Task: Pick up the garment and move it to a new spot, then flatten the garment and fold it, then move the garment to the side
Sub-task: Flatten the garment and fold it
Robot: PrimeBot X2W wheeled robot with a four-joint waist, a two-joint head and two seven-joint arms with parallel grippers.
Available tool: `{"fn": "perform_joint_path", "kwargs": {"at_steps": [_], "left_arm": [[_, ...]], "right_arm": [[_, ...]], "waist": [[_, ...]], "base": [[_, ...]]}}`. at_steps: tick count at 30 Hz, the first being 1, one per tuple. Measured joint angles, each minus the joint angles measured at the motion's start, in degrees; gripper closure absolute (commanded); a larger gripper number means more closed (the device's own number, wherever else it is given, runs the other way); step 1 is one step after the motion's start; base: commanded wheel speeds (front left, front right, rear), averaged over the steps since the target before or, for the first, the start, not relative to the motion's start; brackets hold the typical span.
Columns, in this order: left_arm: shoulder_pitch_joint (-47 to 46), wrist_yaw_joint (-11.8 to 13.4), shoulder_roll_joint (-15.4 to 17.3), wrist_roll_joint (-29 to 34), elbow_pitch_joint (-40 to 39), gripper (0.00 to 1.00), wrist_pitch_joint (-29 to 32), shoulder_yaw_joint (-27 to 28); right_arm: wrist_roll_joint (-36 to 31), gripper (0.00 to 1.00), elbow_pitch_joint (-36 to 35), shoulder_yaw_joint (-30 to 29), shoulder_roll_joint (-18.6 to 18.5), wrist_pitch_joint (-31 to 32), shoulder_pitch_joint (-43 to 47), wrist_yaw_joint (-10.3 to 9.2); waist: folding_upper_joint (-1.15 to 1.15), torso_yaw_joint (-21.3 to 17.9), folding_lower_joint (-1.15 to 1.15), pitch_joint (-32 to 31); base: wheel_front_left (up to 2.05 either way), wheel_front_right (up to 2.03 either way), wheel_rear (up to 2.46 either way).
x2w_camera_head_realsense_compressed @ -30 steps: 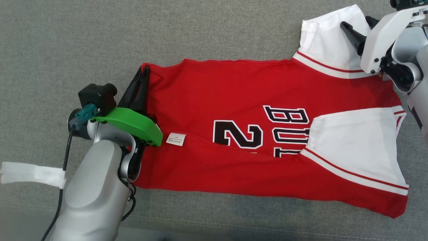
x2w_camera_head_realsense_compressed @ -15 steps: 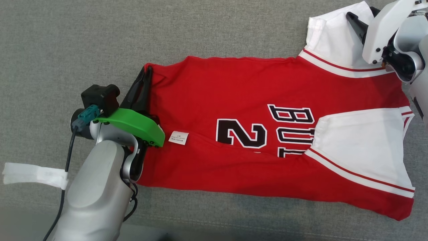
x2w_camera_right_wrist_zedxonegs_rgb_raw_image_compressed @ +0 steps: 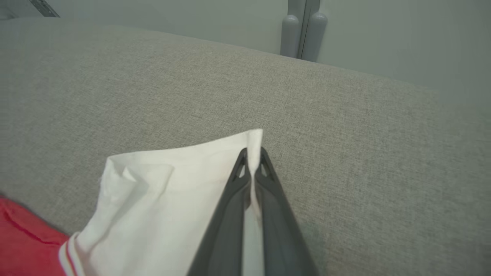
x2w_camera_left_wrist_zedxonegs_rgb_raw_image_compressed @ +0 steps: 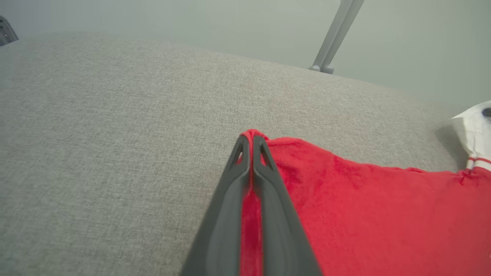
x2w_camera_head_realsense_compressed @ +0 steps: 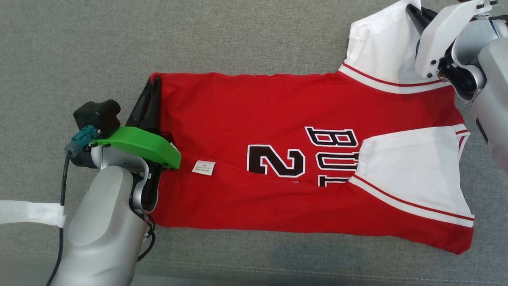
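Two corners of the garment [x2w_camera_head_realsense_compressed: 278, 119] are gripped. It is a red jersey with white sleeves, lying on the grey fabric surface [x2w_camera_head_realsense_compressed: 238, 35] with its near side folded over the front, hem at the left, shoulders at the right, dark lettering and a 2 facing up. The left gripper [x2w_camera_head_realsense_compressed: 154, 82] has its jaws pressed together on the far left corner of the hem; the left wrist view shows red cloth between its fingers [x2w_camera_left_wrist_zedxonegs_rgb_raw_image_compressed: 230, 199]. The right gripper [x2w_camera_head_realsense_compressed: 410, 8] pinches the edge of the far white sleeve [x2w_camera_head_realsense_compressed: 381, 47] at the far right, white cloth poking past its tips. The near sleeve [x2w_camera_head_realsense_compressed: 412, 167] lies over the chest, covering part of the lettering. A small white label [x2w_camera_head_realsense_compressed: 203, 168] sits near the hem
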Motion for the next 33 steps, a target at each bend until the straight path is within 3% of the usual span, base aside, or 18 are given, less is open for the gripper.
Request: {"fn": "perform_joint_path", "kwargs": {"at_steps": [8,20,33], "left_arm": [[1.1,-0.1,1.8,-0.3,0.3,1.00,-0.5,1.7],[9.7,-0.5,2.4,-1.5,-0.5,1.00,-1.1,3.2],[20.8,-0.4,3.5,-2.6,-4.9,1.00,-1.4,4.1]], "right_arm": [[2.5,1.00,-4.8,2.4,1.4,-7.9,5.0,0.01],[6.7,1.00,-10.3,1.7,0.0,-22.1,17.5,0.01],[8.1,1.00,-17.8,2.3,-1.8,-22.7,30.8,0.01]], "waist": [[0.00,-1.9,0.00,-2.9],[0.00,-4.5,0.00,-9.7],[0.00,-6.2,-0.01,-17.3]], "base": [[0.00,0.00,0.00],[0.00,0.00,0.00],[0.00,0.00,0.00]]}}
